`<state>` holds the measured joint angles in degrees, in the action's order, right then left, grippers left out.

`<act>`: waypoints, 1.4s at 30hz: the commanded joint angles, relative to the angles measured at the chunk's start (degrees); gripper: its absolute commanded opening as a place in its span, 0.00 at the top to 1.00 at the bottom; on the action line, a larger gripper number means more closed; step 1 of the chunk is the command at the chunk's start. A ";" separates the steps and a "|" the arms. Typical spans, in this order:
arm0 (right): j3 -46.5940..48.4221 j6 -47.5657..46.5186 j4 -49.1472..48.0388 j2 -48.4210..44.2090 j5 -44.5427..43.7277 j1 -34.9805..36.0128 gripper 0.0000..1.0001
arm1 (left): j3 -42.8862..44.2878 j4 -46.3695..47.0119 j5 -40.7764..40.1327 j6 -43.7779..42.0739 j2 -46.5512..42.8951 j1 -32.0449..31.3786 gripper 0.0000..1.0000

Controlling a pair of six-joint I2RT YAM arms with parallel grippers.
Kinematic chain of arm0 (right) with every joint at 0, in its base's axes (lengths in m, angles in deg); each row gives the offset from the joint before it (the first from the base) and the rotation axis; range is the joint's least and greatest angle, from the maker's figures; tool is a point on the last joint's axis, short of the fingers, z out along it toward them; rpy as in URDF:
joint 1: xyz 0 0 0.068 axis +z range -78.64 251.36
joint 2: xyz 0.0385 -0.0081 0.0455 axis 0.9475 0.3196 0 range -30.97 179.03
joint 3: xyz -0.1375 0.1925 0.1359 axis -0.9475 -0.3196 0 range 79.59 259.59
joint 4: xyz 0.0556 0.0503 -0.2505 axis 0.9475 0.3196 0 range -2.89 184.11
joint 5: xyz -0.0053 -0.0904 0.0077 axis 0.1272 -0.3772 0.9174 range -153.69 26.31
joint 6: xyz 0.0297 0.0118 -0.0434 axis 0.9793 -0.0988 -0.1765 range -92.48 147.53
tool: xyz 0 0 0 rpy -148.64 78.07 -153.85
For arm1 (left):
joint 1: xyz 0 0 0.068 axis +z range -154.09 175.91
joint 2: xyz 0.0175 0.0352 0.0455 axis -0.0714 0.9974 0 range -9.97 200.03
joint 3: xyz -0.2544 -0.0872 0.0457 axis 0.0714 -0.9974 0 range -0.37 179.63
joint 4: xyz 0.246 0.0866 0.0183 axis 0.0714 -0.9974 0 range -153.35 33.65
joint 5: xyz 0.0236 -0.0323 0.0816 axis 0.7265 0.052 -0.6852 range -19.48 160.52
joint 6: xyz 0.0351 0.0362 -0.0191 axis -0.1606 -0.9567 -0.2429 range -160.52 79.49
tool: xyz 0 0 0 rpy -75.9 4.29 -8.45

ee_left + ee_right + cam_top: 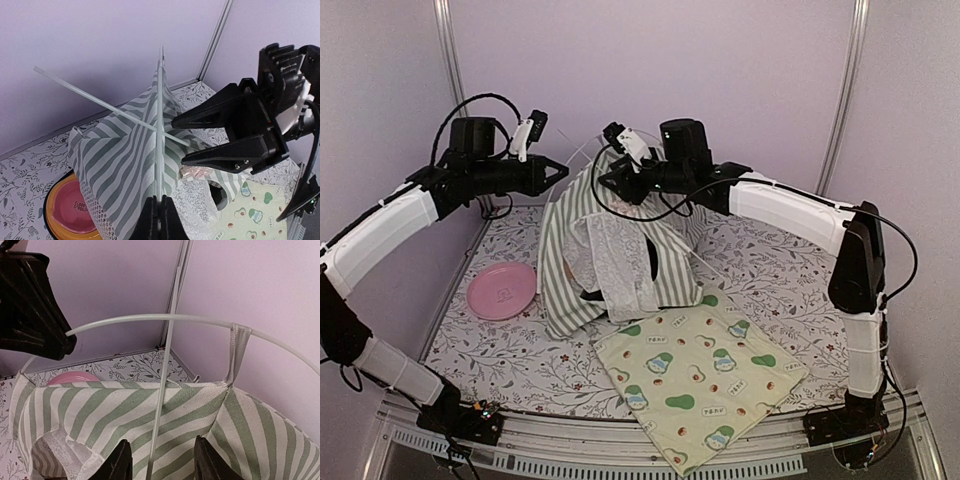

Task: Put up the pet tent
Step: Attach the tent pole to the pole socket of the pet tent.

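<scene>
Sage-green and white striped fabric pet tent [610,250] stands on the floral bench [520,350], both arms arched in over its peak, left pincer [563,172] clamped on a thin white pole [159,125], right pincer [603,181] apart astride the crossing pole [156,415].

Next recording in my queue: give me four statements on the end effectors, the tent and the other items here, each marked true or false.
1. The left end effector is shut on a thin white pole of the pet tent. True.
2. The right end effector grips the lace curtain. False: its jaws stand open on either side of a second pole.
3. The avocado-print mat lies on the near side of the tent. True.
4. The pink dish sits on that mat. False: it rests on the floral table cover, left of the tent.
</scene>
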<state>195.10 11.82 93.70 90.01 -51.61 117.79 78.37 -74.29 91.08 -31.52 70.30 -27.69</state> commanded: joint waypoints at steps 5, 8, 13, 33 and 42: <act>6.16 -0.34 1.95 2.99 0.57 0.91 0.82 | -0.70 0.23 0.78 -1.43 -2.82 -0.42 1.00; 6.31 -0.46 3.14 2.75 0.29 1.71 1.00 | -1.20 0.30 -1.78 -0.55 -3.37 -0.25 1.00; 4.46 0.80 6.32 0.30 -0.80 2.08 1.00 | -4.55 3.99 -6.35 4.41 -5.73 1.83 1.00; -14.09 10.49 2.65 -9.76 -3.18 2.52 1.00 | -15.37 13.43 -13.28 14.13 -13.95 4.44 1.00; -12.77 11.98 4.18 -8.31 -4.24 2.50 1.00 | -17.25 15.62 -11.86 14.90 -15.93 4.64 1.00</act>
<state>182.05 23.21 92.50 82.08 -54.36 120.81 61.59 -65.11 80.37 -18.12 56.33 -24.21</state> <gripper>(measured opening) 0.021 0.027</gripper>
